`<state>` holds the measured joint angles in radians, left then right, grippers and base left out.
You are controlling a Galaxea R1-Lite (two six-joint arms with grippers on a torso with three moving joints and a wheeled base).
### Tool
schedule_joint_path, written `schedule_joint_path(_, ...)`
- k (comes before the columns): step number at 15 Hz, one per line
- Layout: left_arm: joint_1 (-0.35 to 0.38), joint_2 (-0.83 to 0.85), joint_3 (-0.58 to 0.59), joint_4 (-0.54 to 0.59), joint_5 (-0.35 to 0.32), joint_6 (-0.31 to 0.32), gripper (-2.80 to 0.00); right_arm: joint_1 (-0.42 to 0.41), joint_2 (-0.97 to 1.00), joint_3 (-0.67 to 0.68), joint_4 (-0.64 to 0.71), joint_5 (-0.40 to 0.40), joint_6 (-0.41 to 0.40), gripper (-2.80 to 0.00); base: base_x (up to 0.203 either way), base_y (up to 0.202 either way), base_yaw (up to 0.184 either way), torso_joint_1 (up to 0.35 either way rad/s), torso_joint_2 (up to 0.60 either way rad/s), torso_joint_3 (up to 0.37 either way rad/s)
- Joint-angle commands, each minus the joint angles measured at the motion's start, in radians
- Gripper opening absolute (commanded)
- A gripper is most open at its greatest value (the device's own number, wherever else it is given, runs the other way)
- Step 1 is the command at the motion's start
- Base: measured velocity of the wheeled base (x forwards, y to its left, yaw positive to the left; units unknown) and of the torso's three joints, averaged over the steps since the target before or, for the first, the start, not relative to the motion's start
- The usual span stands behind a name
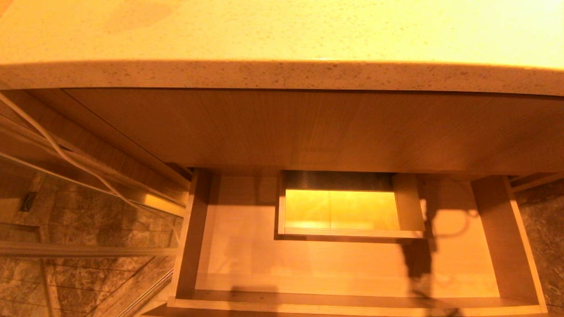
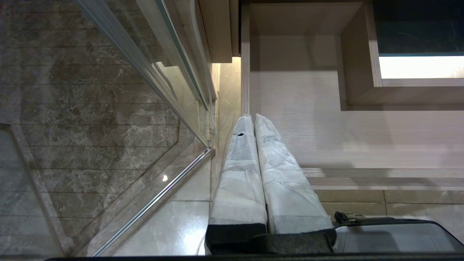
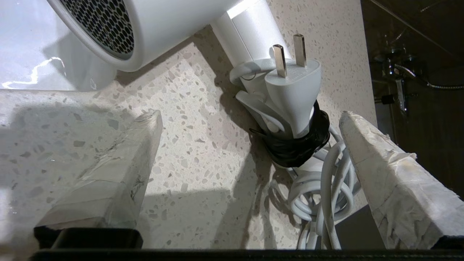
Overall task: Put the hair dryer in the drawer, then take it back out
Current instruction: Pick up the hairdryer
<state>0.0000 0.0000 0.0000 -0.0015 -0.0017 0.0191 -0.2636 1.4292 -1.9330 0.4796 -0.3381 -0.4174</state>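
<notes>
The drawer [image 1: 352, 304] stands pulled out under the speckled countertop [image 1: 282, 31]. Its light wood floor is bare around a boxed cutout [image 1: 348, 207]. The white hair dryer [image 3: 163, 21] lies on the countertop [image 3: 195, 127] in the right wrist view, out of the head view. Its plug [image 3: 293, 83] is strapped to the handle by a black band [image 3: 301, 148], and its coiled cord [image 3: 326, 185] hangs at the counter's edge. My right gripper [image 3: 251, 115] hovers open just short of the handle, one finger beside the cord. My left gripper [image 2: 253, 117] is shut and empty, parked beside the drawer [image 2: 362, 137].
A glass shower panel [image 2: 145, 72] and marble floor lie left of the drawer. A thin white cable [image 1: 66, 154] runs along the cabinet's left side. A white basin [image 3: 25, 43] borders the hair dryer. Dark shower fittings [image 3: 395, 79] lie beyond the counter's edge.
</notes>
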Motion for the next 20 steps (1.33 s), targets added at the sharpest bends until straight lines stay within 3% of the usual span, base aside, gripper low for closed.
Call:
schedule_joint_path(1,0.000,0.000,0.002,0.000,0.000,0.001,-2.80,0.012,0.021,-0.003,-0.017,-0.001,-0.002,0.00,0.000,0.000,0.000,0.000,0.00,0.000)
schedule_joint_path(14,0.000,0.000,0.002,0.000,0.000,0.001,-2.80,0.146,0.105,-0.004,-0.272,-0.002,-0.010,0.00,0.000,0.000,0.000,0.000,0.00,0.000)
schedule_joint_path(18,0.000,0.000,0.002,0.000,0.000,0.001,-2.80,0.144,0.100,-0.009,-0.274,0.025,-0.020,0.00,0.000,0.000,0.000,0.000,0.00,0.000)
schedule_joint_path(20,0.000,0.000,0.002,0.000,0.000,0.001,-2.80,0.104,0.092,-0.009,-0.273,0.041,-0.023,0.00,0.000,0.000,0.000,0.000,0.00,0.000)
